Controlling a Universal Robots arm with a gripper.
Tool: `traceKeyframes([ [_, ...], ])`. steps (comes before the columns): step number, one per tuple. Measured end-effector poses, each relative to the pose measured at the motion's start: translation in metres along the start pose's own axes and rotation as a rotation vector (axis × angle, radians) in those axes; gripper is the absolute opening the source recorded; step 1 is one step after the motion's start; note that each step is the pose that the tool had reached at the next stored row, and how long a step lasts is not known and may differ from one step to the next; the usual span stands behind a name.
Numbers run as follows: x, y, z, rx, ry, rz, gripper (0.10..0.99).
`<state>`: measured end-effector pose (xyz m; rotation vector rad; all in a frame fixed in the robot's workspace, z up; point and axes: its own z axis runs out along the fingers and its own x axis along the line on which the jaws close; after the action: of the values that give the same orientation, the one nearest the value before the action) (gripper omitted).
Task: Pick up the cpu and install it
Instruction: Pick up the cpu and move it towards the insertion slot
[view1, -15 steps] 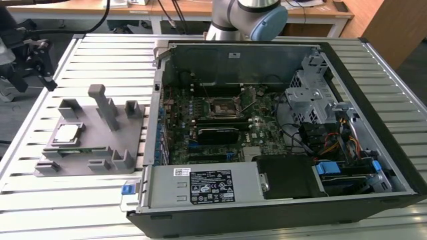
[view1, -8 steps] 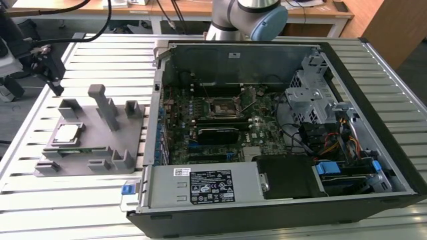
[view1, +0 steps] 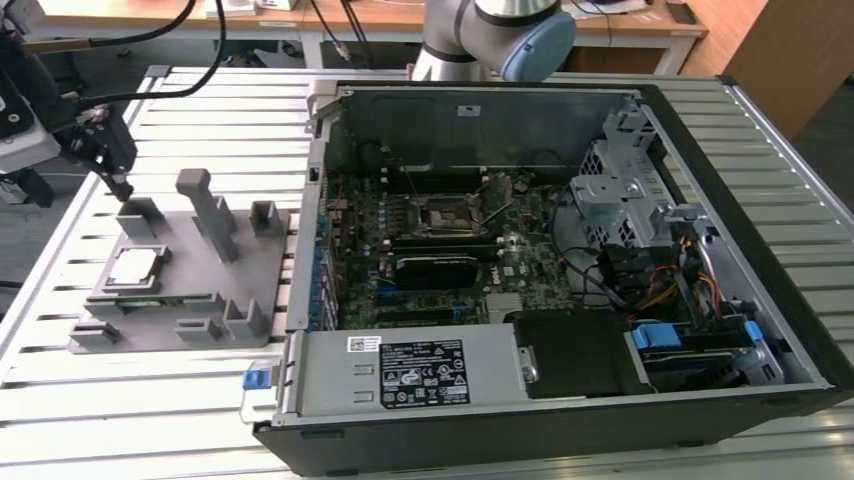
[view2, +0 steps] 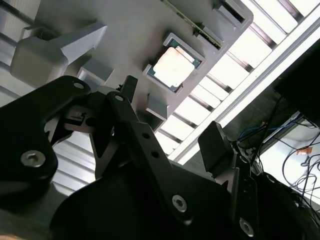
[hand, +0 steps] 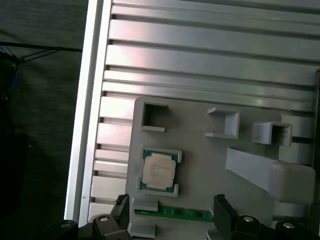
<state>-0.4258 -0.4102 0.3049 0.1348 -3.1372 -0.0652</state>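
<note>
Over at the exterior view's left, the gripper (view1: 118, 185) hangs above the far end of the grey fixture plate (view1: 187, 300). In both wrist views its two black fingers (hand: 222, 212) stand wide apart with nothing between them, so it is open and empty. The cpu (view1: 134, 266) lies flat in a square recess of that plate, silver top up with a thin green rim around it, and nothing is touching it. In the first wrist view the cpu (hand: 158, 170) sits just beyond the spread fingertips, and in the second wrist view the cpu (view2: 173, 63) shows bright past the finger linkage. There is faint marking on its lid, but I can't make it out. A green memory stick (hand: 172, 214) lies in a slot just beside the cpu. Across the middle and the exterior view's right, the open computer case (view1: 747, 200) lies on its side on the slatted aluminium table (view1: 134, 420). The motherboard (view1: 400, 230) is exposed, with the CPU socket (view1: 443, 215) near its centre. Along the case's near edge the power supply (view1: 424, 370) carries a dark label and a small white sticker, and another white sticker (view1: 466, 110) sits on the case's far wall. The print on all of them is too small to read.
</note>
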Motion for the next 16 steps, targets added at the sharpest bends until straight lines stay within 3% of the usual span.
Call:
traceKeyframes([
  [5, 0.0011, 0.0036, 0.0094, 0.008, -0.0006, 0.029, 0.761],
  [16, 0.0093, 0.0050, 0.0285, 0.009, -0.0005, 0.038, 0.761],
])
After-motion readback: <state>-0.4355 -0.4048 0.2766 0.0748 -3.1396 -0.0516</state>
